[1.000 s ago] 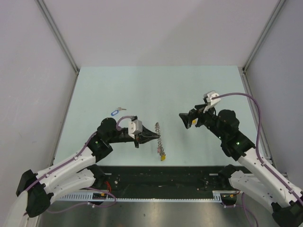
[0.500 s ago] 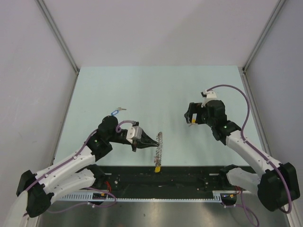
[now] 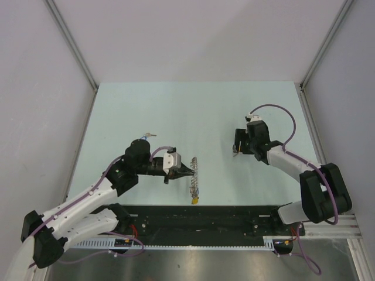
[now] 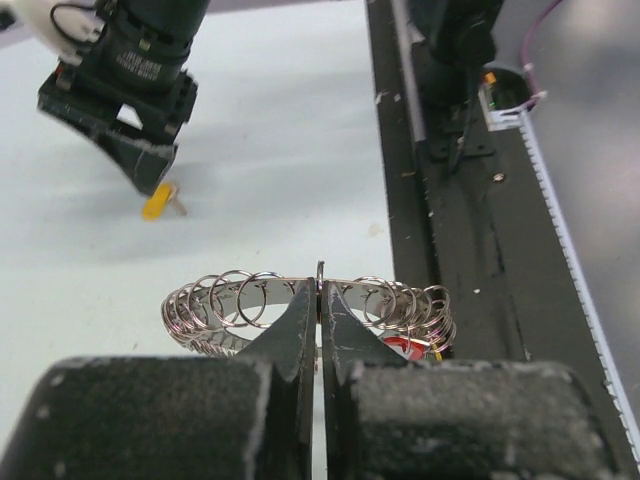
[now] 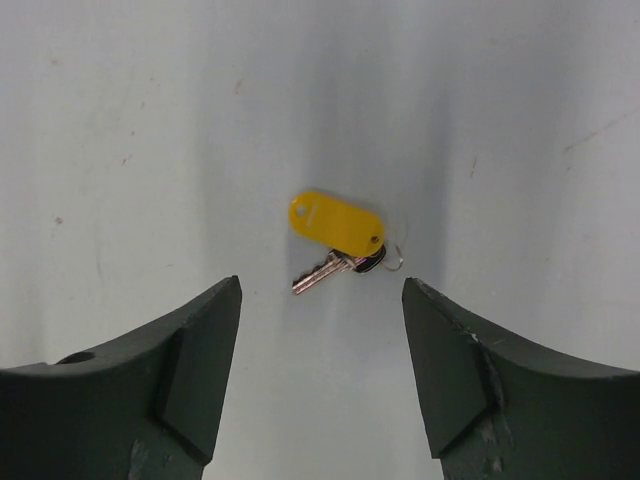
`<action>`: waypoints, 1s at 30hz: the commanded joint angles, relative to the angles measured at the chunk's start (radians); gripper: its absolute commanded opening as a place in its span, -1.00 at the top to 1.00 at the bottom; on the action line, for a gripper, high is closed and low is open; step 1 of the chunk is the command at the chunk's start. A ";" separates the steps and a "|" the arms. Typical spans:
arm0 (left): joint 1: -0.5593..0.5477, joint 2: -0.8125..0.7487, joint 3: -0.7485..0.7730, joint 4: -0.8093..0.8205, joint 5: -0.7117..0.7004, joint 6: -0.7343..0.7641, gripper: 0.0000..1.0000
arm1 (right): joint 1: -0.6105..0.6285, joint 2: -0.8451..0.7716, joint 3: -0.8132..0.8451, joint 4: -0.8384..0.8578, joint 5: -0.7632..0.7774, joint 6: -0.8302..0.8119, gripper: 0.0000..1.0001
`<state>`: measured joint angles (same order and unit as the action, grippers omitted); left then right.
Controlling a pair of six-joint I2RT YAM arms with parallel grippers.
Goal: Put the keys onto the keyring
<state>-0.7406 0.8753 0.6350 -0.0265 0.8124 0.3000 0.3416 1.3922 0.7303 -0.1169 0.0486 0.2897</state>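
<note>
While the left gripper (image 4: 320,300) stays pinched shut on the band of the keyring (image 4: 230,300), the ring sits near the table's (image 3: 176,105) front edge, edge-on to the top camera. The yellow-tagged key (image 5: 337,225) lies flat at right-centre. Since a second ago the right gripper (image 5: 321,287) has turned from facing the ring to pointing down over that key. Its fingers stand apart, one on either side of the key, touching nothing. The blue-tagged key (image 3: 143,139) lies by the left arm (image 3: 126,170), partly hidden.
</note>
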 commanded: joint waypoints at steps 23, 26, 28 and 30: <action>0.007 -0.036 0.051 -0.043 -0.225 0.037 0.99 | -0.168 0.128 0.021 0.077 -0.177 0.042 0.26; 0.007 -0.035 0.051 -0.044 -0.225 0.039 0.99 | -0.191 0.145 0.018 0.082 -0.208 0.040 0.28; 0.007 -0.033 0.051 -0.046 -0.225 0.037 0.99 | -0.200 0.154 0.017 0.082 -0.240 0.040 0.31; 0.007 -0.035 0.051 -0.046 -0.228 0.037 0.99 | -0.214 0.159 0.014 0.082 -0.269 0.035 0.33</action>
<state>-0.7380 0.8619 0.6365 -0.1165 0.5804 0.3157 0.1490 1.5341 0.7506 -0.0669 -0.1467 0.3248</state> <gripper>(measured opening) 0.011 0.345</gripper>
